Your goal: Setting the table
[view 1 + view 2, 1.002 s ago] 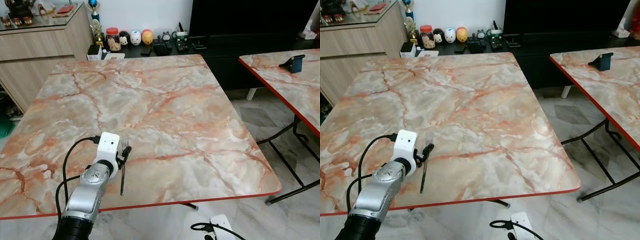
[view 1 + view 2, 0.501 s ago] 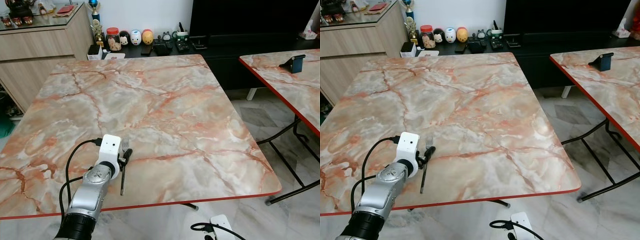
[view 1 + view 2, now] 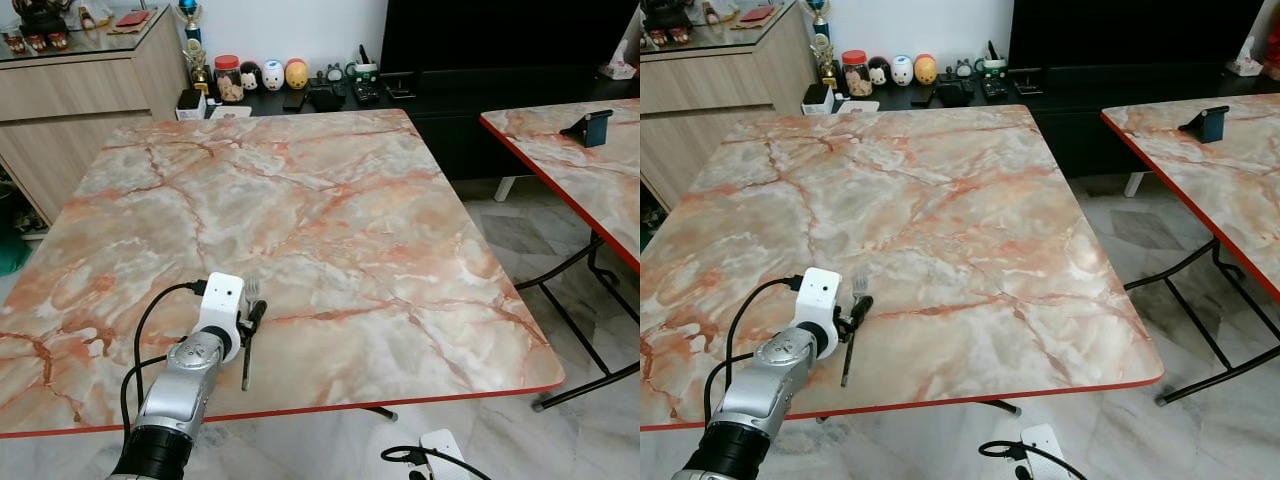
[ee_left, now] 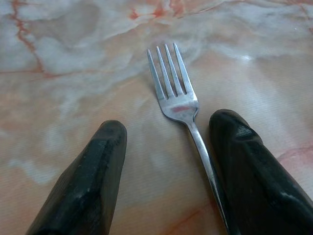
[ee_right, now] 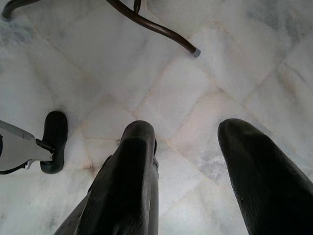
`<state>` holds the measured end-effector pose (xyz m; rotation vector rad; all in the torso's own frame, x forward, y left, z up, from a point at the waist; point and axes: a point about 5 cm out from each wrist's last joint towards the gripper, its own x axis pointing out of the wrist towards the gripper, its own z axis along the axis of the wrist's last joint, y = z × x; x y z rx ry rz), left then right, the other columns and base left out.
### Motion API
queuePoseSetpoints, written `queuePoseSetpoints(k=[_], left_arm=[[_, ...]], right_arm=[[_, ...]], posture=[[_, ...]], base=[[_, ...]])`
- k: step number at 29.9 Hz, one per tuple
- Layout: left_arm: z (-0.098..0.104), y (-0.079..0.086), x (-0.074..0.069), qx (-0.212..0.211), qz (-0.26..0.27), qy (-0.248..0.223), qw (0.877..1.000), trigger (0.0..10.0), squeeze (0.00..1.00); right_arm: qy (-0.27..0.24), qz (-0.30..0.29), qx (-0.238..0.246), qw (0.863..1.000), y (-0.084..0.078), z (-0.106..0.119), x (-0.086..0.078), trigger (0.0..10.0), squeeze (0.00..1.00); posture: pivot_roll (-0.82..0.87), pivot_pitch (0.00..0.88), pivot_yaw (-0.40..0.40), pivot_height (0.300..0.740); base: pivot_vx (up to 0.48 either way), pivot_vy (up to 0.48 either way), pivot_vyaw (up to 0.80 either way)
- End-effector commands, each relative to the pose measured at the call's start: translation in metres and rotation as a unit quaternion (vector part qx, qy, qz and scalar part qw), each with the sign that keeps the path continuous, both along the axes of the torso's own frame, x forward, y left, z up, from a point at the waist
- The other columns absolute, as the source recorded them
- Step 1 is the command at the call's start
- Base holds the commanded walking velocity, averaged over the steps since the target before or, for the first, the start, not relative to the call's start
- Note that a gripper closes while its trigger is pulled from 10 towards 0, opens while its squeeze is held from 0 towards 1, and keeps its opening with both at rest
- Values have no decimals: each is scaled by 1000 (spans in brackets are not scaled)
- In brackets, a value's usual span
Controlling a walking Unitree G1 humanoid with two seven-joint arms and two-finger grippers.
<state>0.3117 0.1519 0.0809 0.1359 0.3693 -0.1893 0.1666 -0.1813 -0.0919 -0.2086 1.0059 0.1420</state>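
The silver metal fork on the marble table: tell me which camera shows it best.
The left wrist view: the silver metal fork lies close up, tines sharp, between the open left gripper. Both eye views show it small near the marble table's front edge, partly hidden by that gripper.

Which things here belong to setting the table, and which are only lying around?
Belonging to the job:
- fork, flat on the marble table
- left gripper, open around the fork's handle

Only lying around:
- blue phone stand on the second table
- round figurines and jar on the dark cabinet
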Motion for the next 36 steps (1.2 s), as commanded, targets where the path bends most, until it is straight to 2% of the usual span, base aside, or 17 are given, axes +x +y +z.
queuePoseSetpoints(k=[1,24,36], left_arm=[[-9,-4,-3,-9,-9,28,1000,0,0],[-4,-3,-3,-5,-13,18,1000,0,0],[7,8,-1,-2,28,-19,999,0,0]], right_arm=[[3,1,0,1000,0,0,-1,10000,0],[5,4,-4,1000,-1,0,-1,10000,0],[5,7,-5,1000,-1,0,0,10000,0]], posture=[[11,0,-2,740],[14,0,-4,740],[18,0,-8,740]], base=[[0,0,0],[0,0,0],[0,0,0]])
